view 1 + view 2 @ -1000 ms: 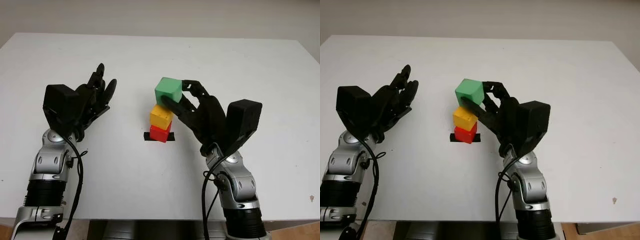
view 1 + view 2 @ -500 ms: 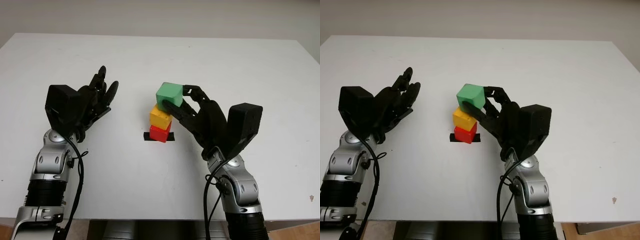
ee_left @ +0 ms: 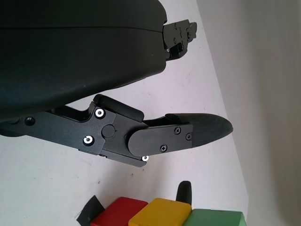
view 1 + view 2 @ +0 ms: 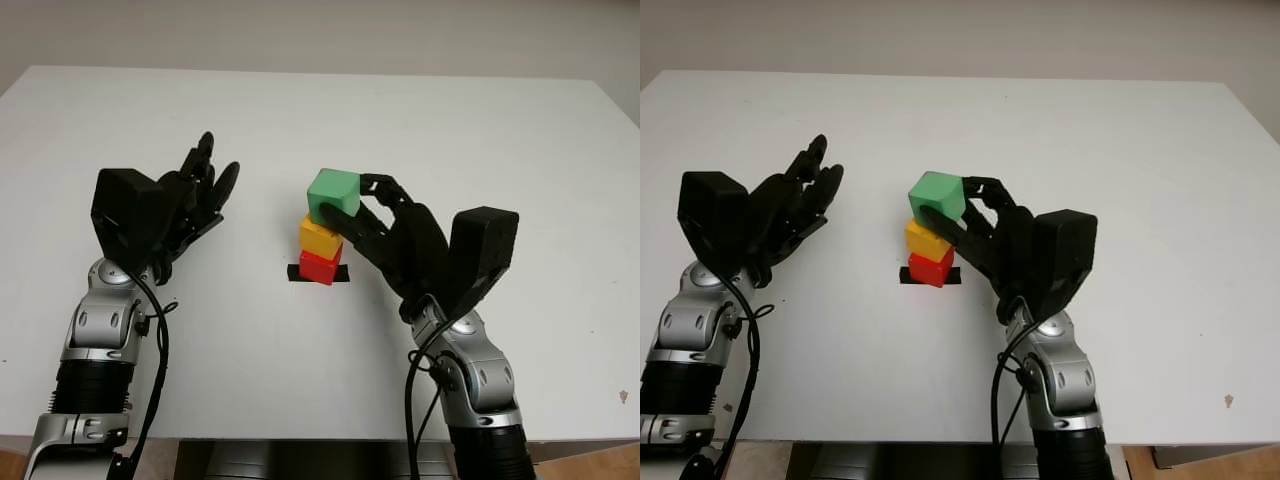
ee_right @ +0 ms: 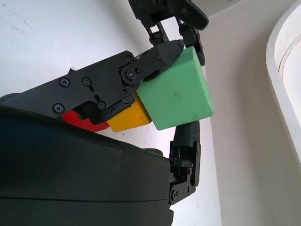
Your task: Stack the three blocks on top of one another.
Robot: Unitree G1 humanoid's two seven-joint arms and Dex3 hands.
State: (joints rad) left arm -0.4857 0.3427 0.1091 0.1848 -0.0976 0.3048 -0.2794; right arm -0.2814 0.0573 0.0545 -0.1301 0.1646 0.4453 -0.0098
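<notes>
A red block (image 4: pixel 320 267) sits on a black tape mark (image 4: pixel 296 272) near the table's middle, with a yellow block (image 4: pixel 320 237) on top of it. My right hand (image 4: pixel 352 207) is shut on a green block (image 4: pixel 332 194), held right over the yellow one; whether the two blocks touch I cannot tell. In the right wrist view the green block (image 5: pixel 176 94) sits between black fingers (image 5: pixel 155 66), next to the yellow block (image 5: pixel 129 117) and red block (image 5: pixel 82 120). My left hand (image 4: pixel 195 185) is open, held above the table to the left of the stack.
The white table (image 4: pixel 480 140) spreads wide around the stack. Its front edge (image 4: pixel 300 437) runs near the picture's bottom, where both arms come in. A small dark speck (image 4: pixel 625 397) lies at the front right.
My right hand has brought the green block down and slightly left, from above the stack to right over the yellow block. The left hand has barely moved.
</notes>
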